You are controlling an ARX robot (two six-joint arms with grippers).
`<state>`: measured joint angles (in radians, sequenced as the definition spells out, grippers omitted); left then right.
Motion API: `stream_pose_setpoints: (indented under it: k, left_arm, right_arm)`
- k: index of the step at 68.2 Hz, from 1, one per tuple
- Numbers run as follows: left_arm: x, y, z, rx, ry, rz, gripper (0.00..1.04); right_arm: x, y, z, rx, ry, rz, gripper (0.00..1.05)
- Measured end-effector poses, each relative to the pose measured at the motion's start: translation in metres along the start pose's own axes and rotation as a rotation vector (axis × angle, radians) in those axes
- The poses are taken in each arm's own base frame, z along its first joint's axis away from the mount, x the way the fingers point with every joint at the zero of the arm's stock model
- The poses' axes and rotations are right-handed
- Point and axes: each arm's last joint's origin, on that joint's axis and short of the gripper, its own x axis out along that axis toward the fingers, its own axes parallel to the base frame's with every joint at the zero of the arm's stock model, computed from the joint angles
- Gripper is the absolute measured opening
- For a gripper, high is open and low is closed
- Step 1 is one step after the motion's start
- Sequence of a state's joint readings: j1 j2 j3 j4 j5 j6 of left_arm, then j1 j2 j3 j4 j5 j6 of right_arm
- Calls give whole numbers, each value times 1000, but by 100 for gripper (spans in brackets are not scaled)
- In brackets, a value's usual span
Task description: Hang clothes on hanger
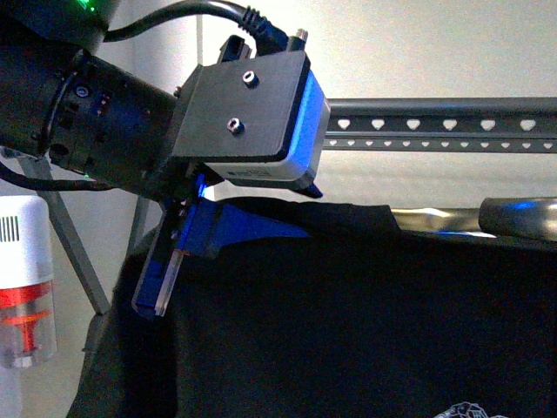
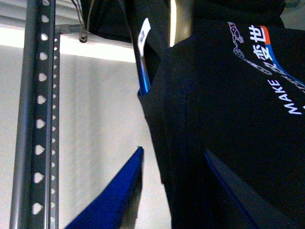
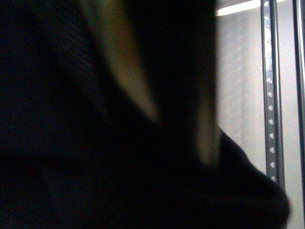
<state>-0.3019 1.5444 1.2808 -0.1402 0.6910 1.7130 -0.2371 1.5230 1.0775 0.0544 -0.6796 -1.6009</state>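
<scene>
The large dark grey metal drying rack, with long rails punched with heart-shaped holes, is taken as the landmark. Two of its rails are seen running level behind everything else.

The black short-sleeved T-shirt is draped in front of those rails. Its top edge is laid along the gold bar of a clothes hanger and its body is left hanging below. It appears to be placed so that its own weight holds it on the hanger.

The left pincer is held at the shirt's end of the rack, just below the punched rails. Its blue fingers are spread apart. The shirt's side edge lies between them but is not pinched, so the cloth is judged to be carried by the hanger alone.

The right pincer cannot be made out. The right wrist view is filled with dark cloth, so its state cannot be told.

The white "MAKE" lettering is shown facing outward from the rack, and a small white neck label is seen near the top fold.
</scene>
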Motion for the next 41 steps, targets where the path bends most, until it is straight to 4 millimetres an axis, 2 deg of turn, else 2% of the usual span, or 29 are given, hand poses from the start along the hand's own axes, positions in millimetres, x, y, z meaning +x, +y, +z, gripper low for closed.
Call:
stream_pose_setpoints:
  k: [8,21,25,41]
  left_arm:
    - [-4,0,4,10,-16,12,73]
    - [-10,0,5,21,-38,59,99]
    - [-14,1,6,22,-47,84,99]
    - [-55,-1,22,-9,-70,257,98]
  right_arm:
    - [-2,-1,-2,111,17,45,9]
    - [-8,2,-6,254,53,130,9]
    - [-10,4,-8,297,67,162,9]
    - [-29,29,-23,531,154,361,9]
